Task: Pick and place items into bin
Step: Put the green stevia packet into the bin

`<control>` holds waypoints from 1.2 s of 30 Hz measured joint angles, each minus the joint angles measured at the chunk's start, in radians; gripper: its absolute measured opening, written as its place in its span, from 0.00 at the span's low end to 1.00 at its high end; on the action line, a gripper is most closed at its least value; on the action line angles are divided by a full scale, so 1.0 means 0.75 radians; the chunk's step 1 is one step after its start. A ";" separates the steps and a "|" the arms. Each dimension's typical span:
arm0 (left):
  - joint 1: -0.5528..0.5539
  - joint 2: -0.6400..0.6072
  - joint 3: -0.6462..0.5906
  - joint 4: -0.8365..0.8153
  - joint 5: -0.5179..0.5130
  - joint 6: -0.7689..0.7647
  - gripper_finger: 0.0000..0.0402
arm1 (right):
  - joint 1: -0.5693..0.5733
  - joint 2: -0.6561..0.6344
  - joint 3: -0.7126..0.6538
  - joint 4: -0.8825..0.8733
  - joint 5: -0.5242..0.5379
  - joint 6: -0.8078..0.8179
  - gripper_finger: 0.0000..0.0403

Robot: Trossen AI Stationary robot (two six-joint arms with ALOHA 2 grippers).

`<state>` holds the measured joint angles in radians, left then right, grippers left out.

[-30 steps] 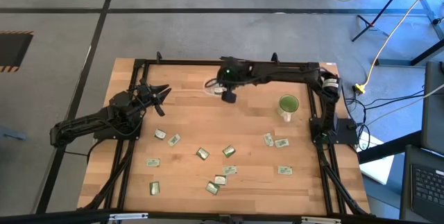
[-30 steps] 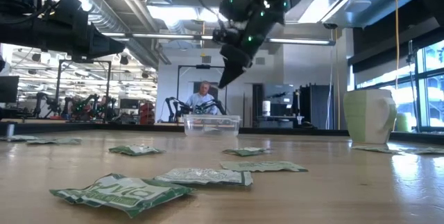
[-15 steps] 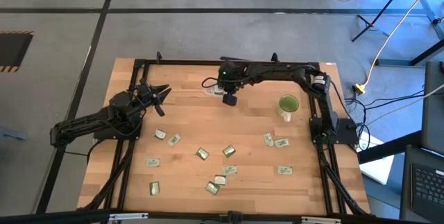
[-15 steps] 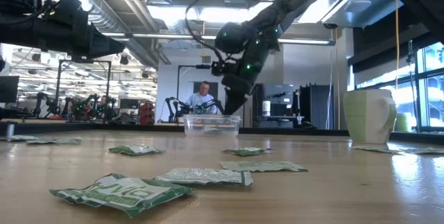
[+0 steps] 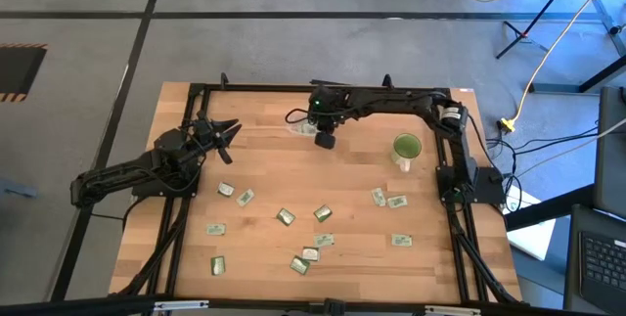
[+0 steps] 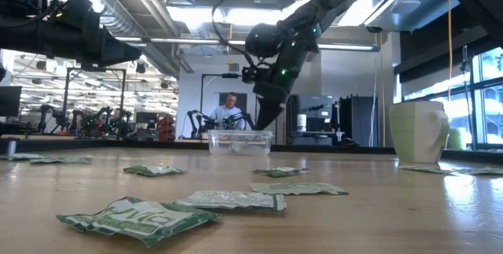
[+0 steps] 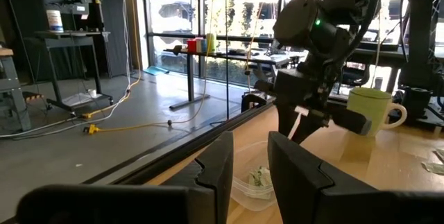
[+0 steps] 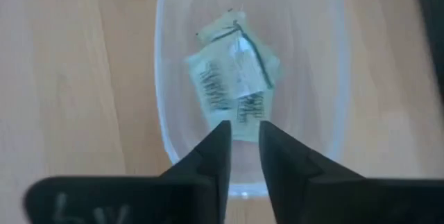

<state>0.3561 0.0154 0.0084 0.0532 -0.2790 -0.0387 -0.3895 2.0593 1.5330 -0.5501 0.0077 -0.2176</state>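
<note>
The bin (image 5: 301, 124) is a small clear tub standing near the middle of the table's far edge. It holds two overlapping green-and-white packets (image 8: 232, 78). My right gripper (image 8: 243, 137) hangs just above the bin (image 6: 240, 141), pointing down into it (image 6: 263, 122). A narrow gap shows between its fingers, and nothing is in it. About a dozen packets (image 5: 285, 216) lie flat across the near half of the table. My left gripper (image 5: 227, 132) waits open over the table's left side, facing the bin (image 7: 243, 189).
A green cup (image 5: 407, 148) with a white base stands to the right of the bin, also in the low view (image 6: 418, 131). A black frame (image 5: 293, 88) runs along the table's edges. In the room beyond the table, a person (image 6: 230, 111) sits behind the bin.
My right gripper has come down from well above the bin until its fingertips are just over the rim, and it is still moving, with its fingers opening. My left arm has kept still.
</note>
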 joint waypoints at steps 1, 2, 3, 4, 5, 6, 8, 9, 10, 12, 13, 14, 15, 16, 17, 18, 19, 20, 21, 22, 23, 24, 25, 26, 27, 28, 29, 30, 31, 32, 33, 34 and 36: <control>0.000 0.000 0.000 0.000 0.000 0.000 0.21 | 0.003 -0.017 0.000 -0.014 0.008 0.004 0.23; 0.000 0.000 0.000 0.000 0.000 0.000 0.21 | 0.008 -0.035 0.002 -0.048 0.009 0.009 0.24; 0.000 0.000 0.000 0.000 0.000 0.000 0.21 | 0.015 -0.058 0.002 -0.096 0.011 0.016 0.26; 0.000 0.000 0.000 0.000 0.000 0.000 0.21 | 0.025 -0.085 0.001 -0.139 0.007 0.035 0.26; 0.000 0.001 0.000 0.000 0.001 0.000 0.21 | 0.041 -0.111 0.001 -0.180 -0.005 0.045 0.27; 0.001 0.001 0.000 0.000 0.002 0.000 0.21 | 0.064 -0.139 0.001 -0.213 -0.019 0.058 0.28; 0.000 0.000 0.000 0.000 0.002 0.000 0.21 | 0.115 -0.192 0.001 -0.300 -0.065 0.070 0.28; 0.000 0.000 0.000 0.000 0.002 0.000 0.21 | 0.148 -0.212 0.001 -0.344 -0.075 0.070 0.28; 0.000 0.000 0.000 -0.001 0.002 0.000 0.21 | 0.183 -0.228 0.001 -0.387 -0.077 0.070 0.28; 0.000 0.000 0.000 0.000 0.002 0.000 0.21 | 0.255 -0.255 0.001 -0.489 -0.076 0.067 0.27; 0.000 0.001 0.000 -0.001 0.002 0.000 0.21 | 0.293 -0.267 0.001 -0.538 -0.075 0.082 0.27; 0.000 0.000 0.000 0.000 0.002 0.000 0.21 | 0.328 -0.278 0.001 -0.581 -0.072 0.117 0.27; 0.000 0.000 0.000 -0.001 0.002 0.000 0.21 | 0.363 -0.287 0.001 -0.619 -0.066 0.168 0.27; 0.000 0.000 0.000 0.000 0.002 0.000 0.21 | 0.398 -0.295 0.001 -0.667 -0.052 0.219 0.27; 0.000 0.000 0.000 0.000 0.003 0.000 0.21 | 0.429 -0.302 -0.001 -0.717 -0.031 0.267 0.27; 0.000 0.001 0.000 -0.001 0.003 0.000 0.21 | 0.462 -0.312 -0.012 -0.744 0.003 0.322 0.27; 0.000 0.000 0.000 -0.001 0.003 0.000 0.21 | 0.492 -0.326 -0.033 -0.752 0.037 0.372 0.27; 0.000 0.000 0.000 0.000 0.003 0.000 0.21 | 0.519 -0.340 -0.061 -0.757 0.063 0.424 0.27; 0.000 0.000 0.000 0.000 0.003 0.000 0.21 | 0.546 -0.355 -0.096 -0.755 0.077 0.478 0.27; 0.000 0.000 0.000 -0.001 0.004 0.000 0.21 | 0.571 -0.371 -0.137 -0.750 0.083 0.525 0.27; 0.000 0.000 0.000 -0.001 0.004 0.000 0.21 | 0.594 -0.386 -0.182 -0.742 0.084 0.576 0.27; 0.000 0.000 0.000 0.000 0.005 0.000 0.21 | 0.615 -0.404 -0.228 -0.725 0.084 0.622 0.27; 0.000 0.000 0.000 0.000 0.005 0.000 0.21 | 0.635 -0.421 -0.277 -0.703 0.088 0.669 0.27; 0.000 0.000 0.000 0.000 0.006 0.001 0.21 | 0.652 -0.438 -0.326 -0.668 0.102 0.711 0.27; 0.000 0.000 0.000 -0.001 0.006 0.001 0.21 | 0.669 -0.454 -0.374 -0.636 0.129 0.745 0.27; 0.001 0.001 0.000 0.000 0.006 0.001 0.21 | 0.686 -0.468 -0.421 -0.609 0.148 0.775 0.27; 0.000 0.000 0.000 0.000 0.006 0.003 0.21 | 0.702 -0.480 -0.470 -0.575 0.155 0.792 0.27; 0.000 0.001 0.000 0.000 0.005 0.017 0.21 | 0.716 -0.491 -0.518 -0.539 0.158 0.809 0.27; 0.001 0.000 0.000 0.002 0.005 0.032 0.21 | 0.729 -0.501 -0.563 -0.501 0.158 0.824 0.27; 0.000 0.000 0.000 0.003 0.005 0.046 0.21 | 0.741 -0.511 -0.606 -0.467 0.158 0.844 0.27; 0.000 0.000 0.000 0.002 0.003 0.050 0.21 | 0.750 -0.518 -0.646 -0.435 0.158 0.861 0.27; 0.000 0.001 0.000 0.002 0.002 0.048 0.21 | 0.759 -0.519 -0.678 -0.417 0.158 0.880 0.27; 0.000 0.001 0.000 0.003 0.002 0.040 0.21 | 0.771 -0.517 -0.731 -0.399 0.157 0.914 0.27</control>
<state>0.3562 0.0158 0.0086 0.0551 -0.2775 -0.0090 0.1888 1.6718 0.9849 -0.8496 0.1258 0.4679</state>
